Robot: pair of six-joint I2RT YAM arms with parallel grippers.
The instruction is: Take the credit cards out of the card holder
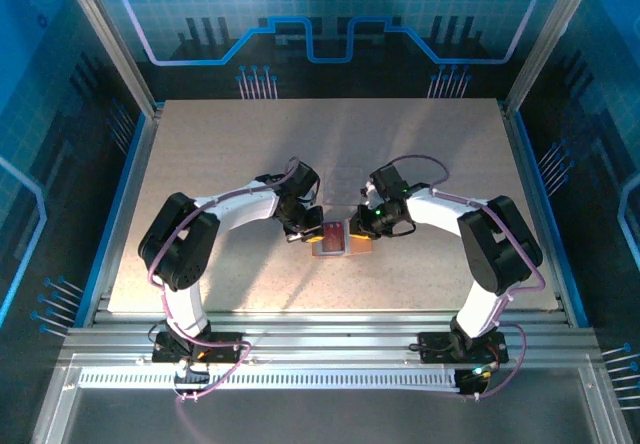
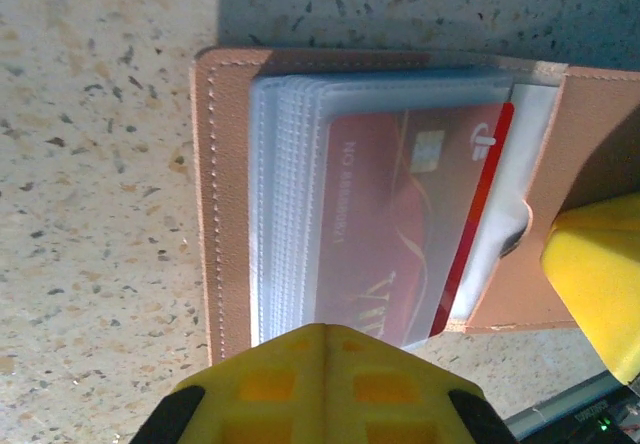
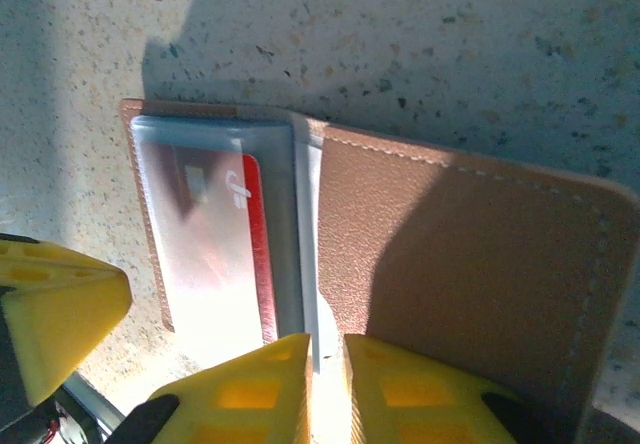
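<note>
Count: one card holder [image 2: 225, 214] between two pairs of fingers [image 2: 320, 384], holding one visible credit card [image 2: 390, 224] within several clear sleeves [image 2: 285, 204].

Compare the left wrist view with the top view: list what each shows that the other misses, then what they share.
Left wrist: stacked clear sleeves, the card showing its chip and printed number through the top one. Top: the left arm and right arm whole, reaching over the table. Both: the holder lying open, red card inside.
</note>
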